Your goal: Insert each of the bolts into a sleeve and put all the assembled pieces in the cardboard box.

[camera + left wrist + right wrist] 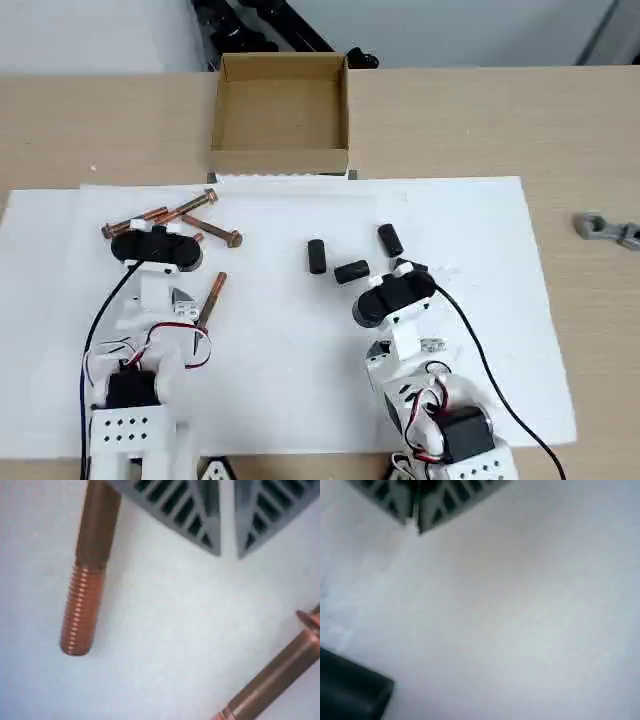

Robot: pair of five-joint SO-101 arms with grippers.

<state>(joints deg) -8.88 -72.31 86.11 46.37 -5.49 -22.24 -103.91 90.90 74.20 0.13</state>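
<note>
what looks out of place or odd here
A grey metal part lies alone on the bare table, off the white sheet, far from the bolts and sleeves. It seems to belong to neither set.

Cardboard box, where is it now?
In the high view the cardboard box sits on the wooden table at the far edge of the white sheet, left of centre, beyond the cluster of bolts.

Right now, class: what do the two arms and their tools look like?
Both the left arm and right arm have white shells, black motors, red-white-black wires and a black cable. The left tool and right tool are grey, wedge-shaped, ribbed.
</note>
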